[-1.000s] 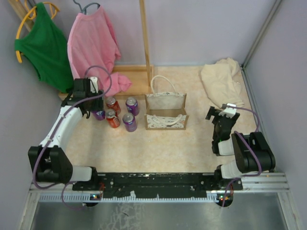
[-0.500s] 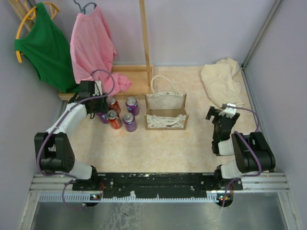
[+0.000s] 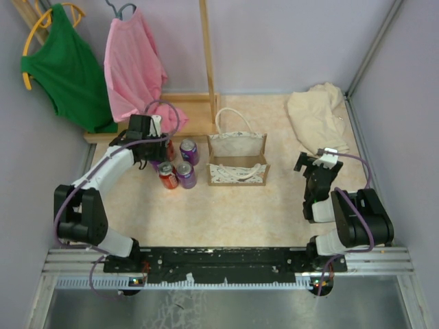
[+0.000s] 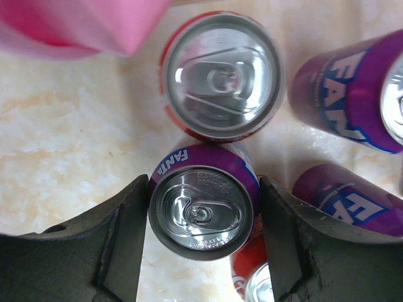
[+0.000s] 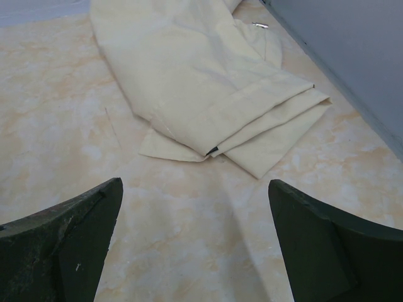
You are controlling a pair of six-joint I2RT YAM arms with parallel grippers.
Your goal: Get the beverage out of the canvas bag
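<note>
Beige marbled worktop (image 3: 226, 212) with clothes hanging behind. Left jaws grasp an upright purple Fanta can (image 4: 203, 211), its long axis vertical, among other cans (image 3: 188, 149) left of the canvas bag (image 3: 236, 159). Right jaws gape empty, well apart.

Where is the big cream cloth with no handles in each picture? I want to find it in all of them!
Top external: the cream cloth lies crumpled in the far right corner of the table.
Left wrist: not in it.
Right wrist: it fills the upper middle, ahead of the open right pincer.
Shared landmark: the beige marbled tabletop shows in all three views.
</note>
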